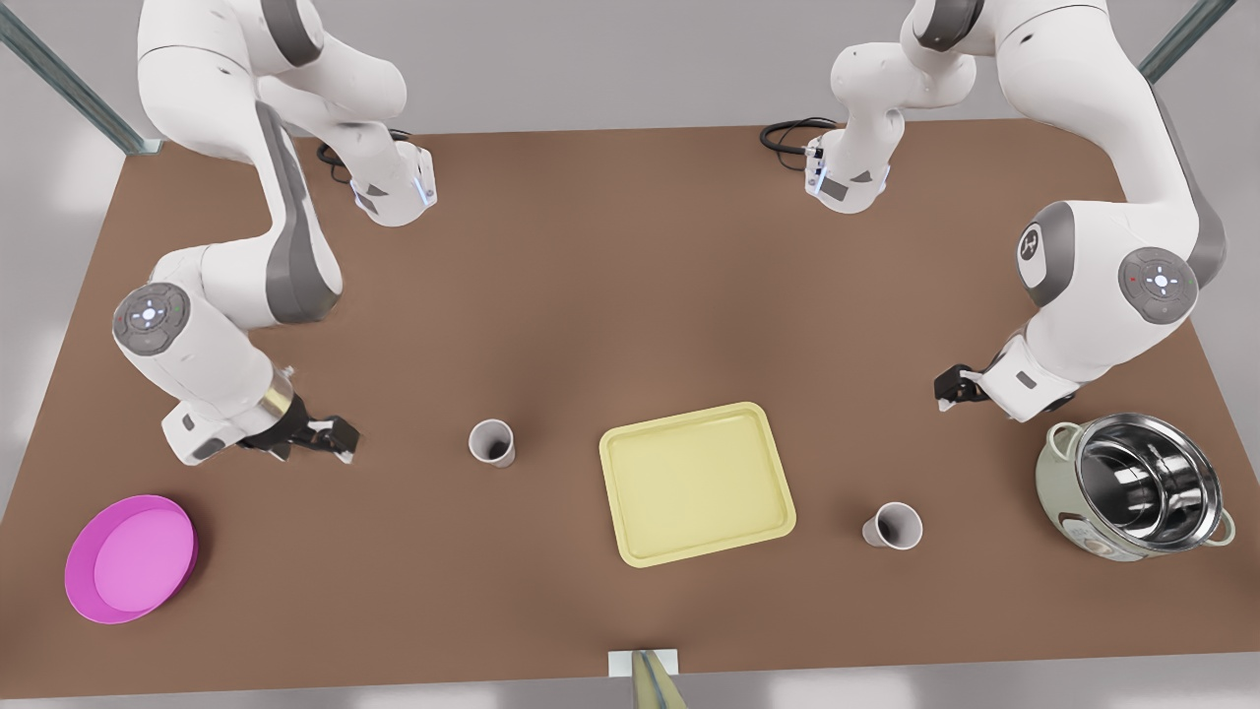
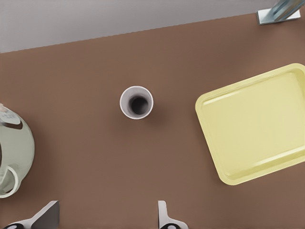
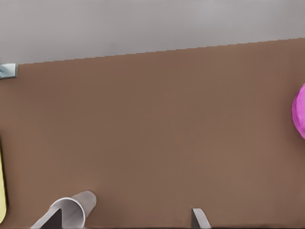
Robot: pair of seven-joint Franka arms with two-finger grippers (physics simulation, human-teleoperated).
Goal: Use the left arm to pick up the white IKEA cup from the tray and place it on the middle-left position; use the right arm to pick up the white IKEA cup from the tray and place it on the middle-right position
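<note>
Both placements are judged complete. The tray (image 1: pixel 697 483) is flanked by 2 upright white cups set on the bare tabletop (image 1: pixel 610 276). The pot-side cup (image 1: pixel 894 525) is seen near the steel pot (image 1: pixel 1142 487), and the bowl-side cup (image 1: pixel 491 442) towards the magenta bowl (image 1: pixel 130 557). The left end effector (image 1: pixel 953 386) is held above the pot-side cup with fingers spread and nothing gripped. The right end effector (image 1: pixel 330 435) is likewise spread and unladen, beside the bowl-side cup. Only a clear withdrawal is called for next.
</note>
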